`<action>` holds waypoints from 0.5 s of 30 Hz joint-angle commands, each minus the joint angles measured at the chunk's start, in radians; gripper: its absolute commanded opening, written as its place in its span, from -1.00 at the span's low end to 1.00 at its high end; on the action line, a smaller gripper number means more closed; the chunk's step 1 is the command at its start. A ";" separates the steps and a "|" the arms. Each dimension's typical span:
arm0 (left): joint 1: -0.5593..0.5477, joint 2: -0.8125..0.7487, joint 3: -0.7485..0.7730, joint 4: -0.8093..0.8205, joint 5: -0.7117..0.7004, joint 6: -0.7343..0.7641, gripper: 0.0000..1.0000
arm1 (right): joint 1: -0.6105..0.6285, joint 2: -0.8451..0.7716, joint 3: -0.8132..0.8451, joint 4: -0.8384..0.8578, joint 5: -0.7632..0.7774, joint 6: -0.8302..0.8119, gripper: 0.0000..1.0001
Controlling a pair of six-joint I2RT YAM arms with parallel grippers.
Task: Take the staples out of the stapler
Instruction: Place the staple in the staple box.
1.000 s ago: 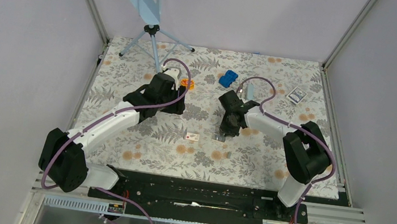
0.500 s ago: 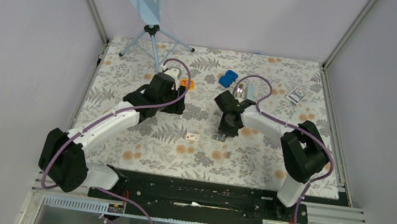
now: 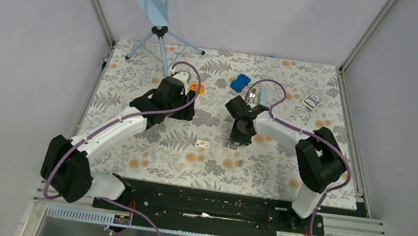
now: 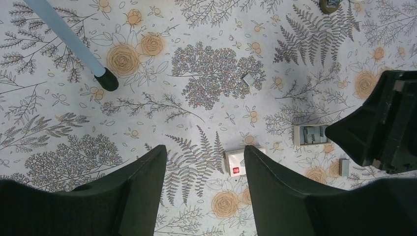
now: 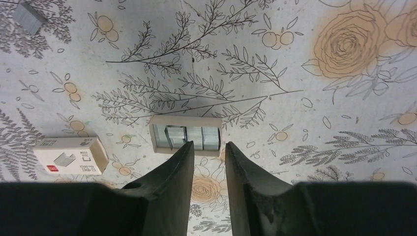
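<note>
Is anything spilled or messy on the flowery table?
A little. One loose staple strip lies alone on the cloth, and a second strip lies apart too. Both are outside the open tray holding the other strips.

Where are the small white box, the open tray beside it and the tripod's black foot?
small white box [image 5: 71, 156]: right wrist view, centre of its top face.
open tray [image 5: 186, 121]: right wrist view, its far rim.
tripod foot [image 4: 107, 80]: left wrist view, black tip.

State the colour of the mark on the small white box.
Red, on the box; clearest in the right wrist view.
</note>
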 commanded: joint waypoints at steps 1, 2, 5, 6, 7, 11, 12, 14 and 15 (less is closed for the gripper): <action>0.006 -0.026 -0.001 0.025 -0.005 0.009 0.26 | 0.014 -0.116 0.012 -0.032 0.043 -0.001 -0.22; 0.006 -0.026 -0.001 0.025 -0.005 0.009 0.26 | 0.014 -0.139 -0.003 -0.037 0.044 0.002 -0.19; 0.006 -0.029 -0.002 0.025 -0.008 0.007 0.26 | 0.015 -0.192 -0.060 -0.059 0.043 0.017 -0.11; 0.006 -0.028 -0.002 0.025 -0.008 0.007 0.27 | 0.015 -0.206 -0.085 -0.064 0.039 0.022 -0.10; 0.007 -0.028 -0.002 0.026 -0.009 0.007 0.27 | 0.014 -0.221 -0.119 -0.064 0.037 0.029 -0.08; 0.006 -0.028 -0.003 0.026 -0.010 0.004 0.26 | 0.015 -0.268 -0.209 -0.061 0.033 0.066 -0.02; 0.006 -0.028 -0.004 0.026 -0.009 0.003 0.26 | 0.014 -0.273 -0.227 -0.056 0.023 0.075 0.01; 0.006 -0.027 -0.004 0.027 -0.006 0.003 0.26 | 0.018 -0.279 -0.253 -0.040 -0.004 0.084 0.06; 0.006 -0.026 -0.004 0.028 -0.005 0.002 0.26 | 0.023 -0.276 -0.262 -0.034 -0.014 0.091 0.08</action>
